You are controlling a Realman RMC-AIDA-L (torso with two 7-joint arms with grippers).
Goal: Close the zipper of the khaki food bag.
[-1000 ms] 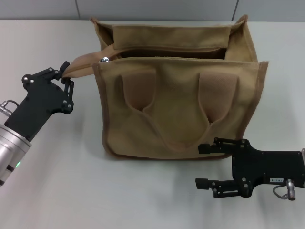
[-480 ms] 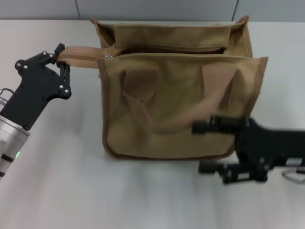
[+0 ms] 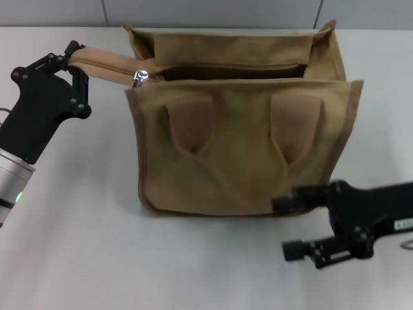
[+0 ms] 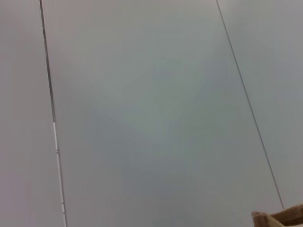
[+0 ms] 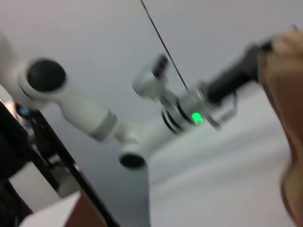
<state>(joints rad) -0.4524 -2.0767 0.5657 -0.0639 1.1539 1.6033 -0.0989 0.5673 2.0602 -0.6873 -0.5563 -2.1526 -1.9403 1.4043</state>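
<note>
The khaki food bag [image 3: 239,155] stands in the middle of the table in the head view, front side towards me, both handles lying flat against it. Its zipper [image 3: 226,70] along the top stands open, showing a dark gap. The silver pull tab [image 3: 139,78] sits at the bag's left top corner. My left gripper [image 3: 72,57] is shut on the zipper's tan tape end [image 3: 103,64], which stretches out left of the bag. My right gripper [image 3: 290,227] is open and empty, low in front of the bag's right bottom corner.
The bag rests on a pale grey table [image 3: 84,245]. A grey wall [image 3: 213,11] runs behind it. The left wrist view shows the wall and a scrap of tan fabric [image 4: 279,218]. The right wrist view shows my left arm [image 5: 189,113] and the bag's edge [image 5: 284,85].
My left gripper has moved up and back, pulling the tape end straighter. My right gripper rose and shifted slightly to the right. The handles shifted and settled.
</note>
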